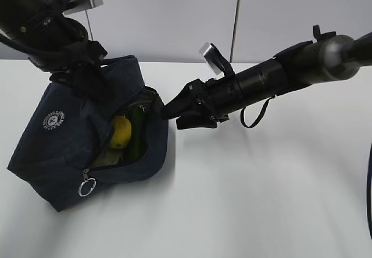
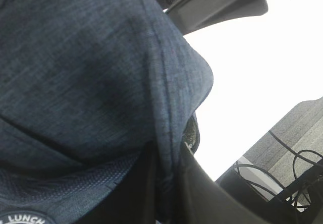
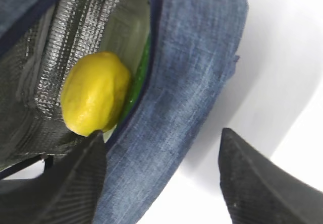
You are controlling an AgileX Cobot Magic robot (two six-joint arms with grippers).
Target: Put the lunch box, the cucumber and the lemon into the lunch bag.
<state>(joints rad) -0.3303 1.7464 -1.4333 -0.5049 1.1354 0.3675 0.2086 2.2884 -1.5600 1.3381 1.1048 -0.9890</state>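
Note:
The navy lunch bag (image 1: 58,147) stands tilted on the white table, its top zipper open toward the right. Inside it show the yellow lemon (image 1: 121,131) and the dark green cucumber (image 1: 136,133). In the right wrist view the lemon (image 3: 93,100) lies against the silver lining, with a strip of cucumber (image 3: 139,77) behind it and a pale surface (image 3: 126,27) that may be the lunch box. My left gripper (image 1: 87,78) is shut on the bag's upper fabric (image 2: 101,72). My right gripper (image 1: 171,118) is open at the bag's mouth, its jaws astride the bag's rim (image 3: 171,108) without clamping it.
The bag's metal ring pull (image 1: 86,186) hangs at its front lower edge, and the round white logo (image 1: 53,119) faces left. Bare white table (image 1: 261,200) lies to the right and front. Cables and a floor edge (image 2: 298,168) show beyond the table.

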